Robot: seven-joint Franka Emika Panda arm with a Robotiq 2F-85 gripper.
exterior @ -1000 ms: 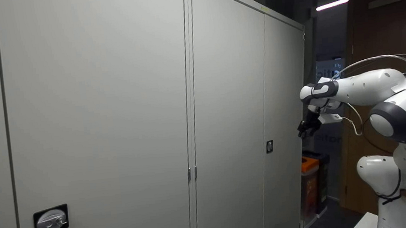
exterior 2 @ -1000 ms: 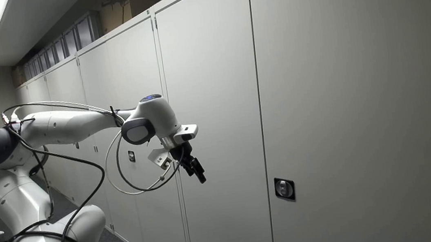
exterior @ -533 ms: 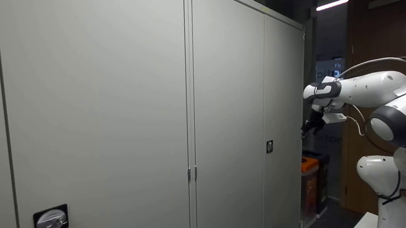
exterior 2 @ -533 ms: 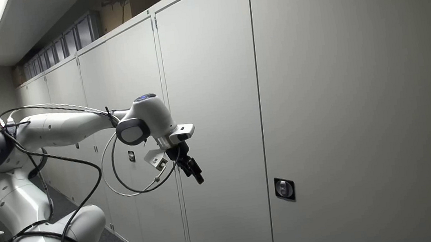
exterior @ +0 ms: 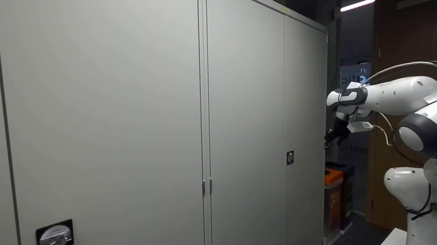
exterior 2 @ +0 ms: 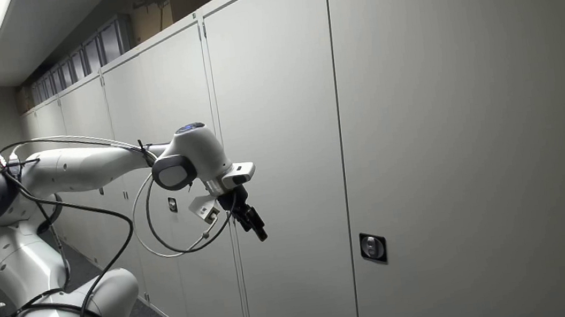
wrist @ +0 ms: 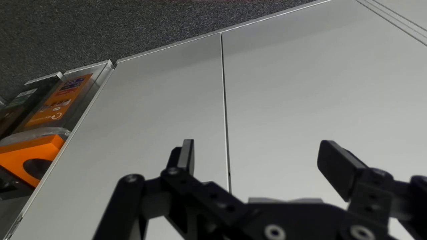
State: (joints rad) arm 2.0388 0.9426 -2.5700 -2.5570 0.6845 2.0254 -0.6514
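Observation:
My black gripper (wrist: 257, 144) is open, its two fingers wide apart in the wrist view with nothing between them. Behind them lie the grey doors of a tall metal cabinet (wrist: 300, 83), a thin vertical seam showing in the gap. No contact with the doors is visible. In an exterior view the gripper (exterior 2: 259, 231) points down at a slant, before the cabinet front; a door with a round latch (exterior 2: 373, 247) on a black plate is to its right. Elsewhere the gripper (exterior: 329, 141) appears small, near a latch (exterior: 290, 157); a larger latch with a key (exterior: 55, 238) is at far left.
A bin with an orange lid (exterior: 333, 175) and a dark bin (exterior: 346, 170) stand beside the cabinet's end. Dark carpet (wrist: 133, 26) covers the floor. Loose cables (exterior 2: 132, 225) hang around the arm. Grey boxes (exterior 2: 111, 42) sit on top of the cabinets.
Over the first half second the arm drew back a little, rightward in an exterior view and leftward in another. Since then it has stayed still. The jaws remain apart.

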